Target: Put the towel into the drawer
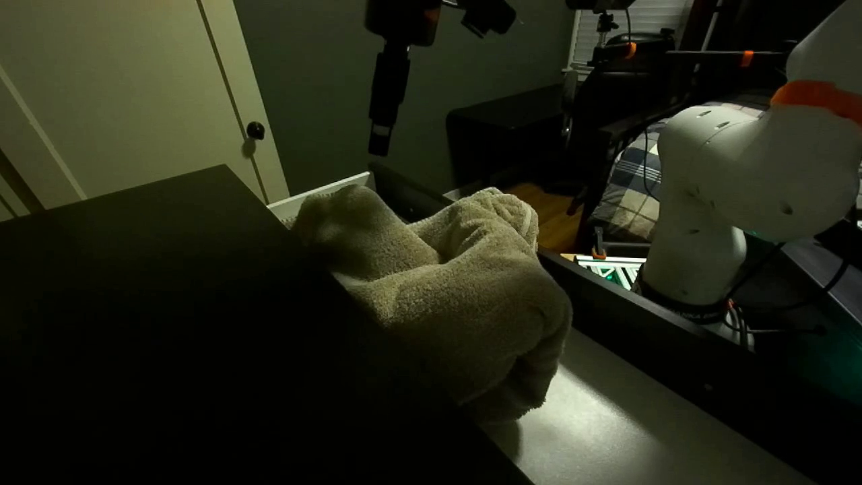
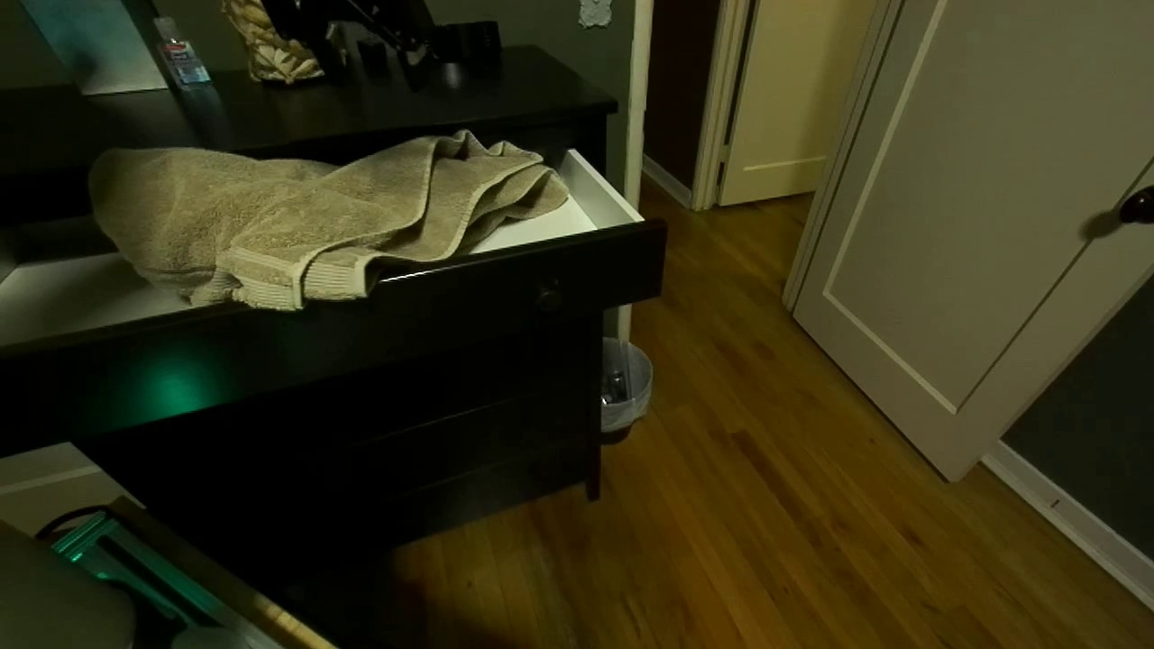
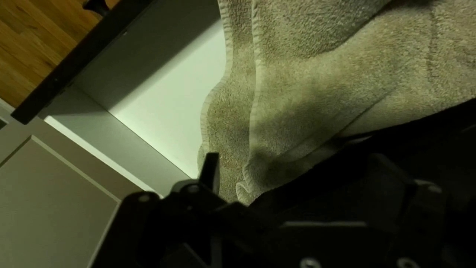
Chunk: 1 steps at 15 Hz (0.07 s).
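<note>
the towel [image 2: 315, 207] lies bunched in the pulled-out drawer [image 2: 81, 288], its long axis running with the drawer's width, roughly parallel to the front panel [image 2: 487, 302]. one end is a rounded bulge; the other, with loose layered edges, points toward the white end wall [image 2: 601, 192]. a ribbed hem [image 2: 334, 281] faces forward and sits at the top edge of the front panel; whether it rests on it i cannot tell. in both exterior views the folds stand higher than the drawer's rim, and in an exterior view the dresser top [image 1: 135, 283] hides some of the cloth. pale drawer bottom shows past the bulge and also by the layered edges, where, in the wrist view, the strip narrows toward the back and the cloth comes close to the end wall. the gripper [image 3: 297, 160] has its fingers [image 3: 210, 171] spread well apart with nothing between them; in an exterior view it hangs tips down, higher than the towel and apart from it. out front, wood floor [image 2: 766, 451] stretches to a white door [image 2: 938, 225], and a bin [image 2: 627, 388] stands just beside the dresser.
</note>
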### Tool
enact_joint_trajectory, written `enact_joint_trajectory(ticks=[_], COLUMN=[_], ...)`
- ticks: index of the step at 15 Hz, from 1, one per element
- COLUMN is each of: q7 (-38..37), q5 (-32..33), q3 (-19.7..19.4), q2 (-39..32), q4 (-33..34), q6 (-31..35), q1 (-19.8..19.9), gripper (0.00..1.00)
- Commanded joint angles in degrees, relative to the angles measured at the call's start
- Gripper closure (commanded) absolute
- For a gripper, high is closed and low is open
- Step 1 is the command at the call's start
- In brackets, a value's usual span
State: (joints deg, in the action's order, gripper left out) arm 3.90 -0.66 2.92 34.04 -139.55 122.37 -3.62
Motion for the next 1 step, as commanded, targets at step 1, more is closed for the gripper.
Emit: enact_joint_trajectory(ticks=[1], q7=[-0.14], q5=[0.14], q3=[-0.26], q2=[-0.04], q4=[0.13], q6=[-0.11], q1=[-0.33], gripper=[0.00])
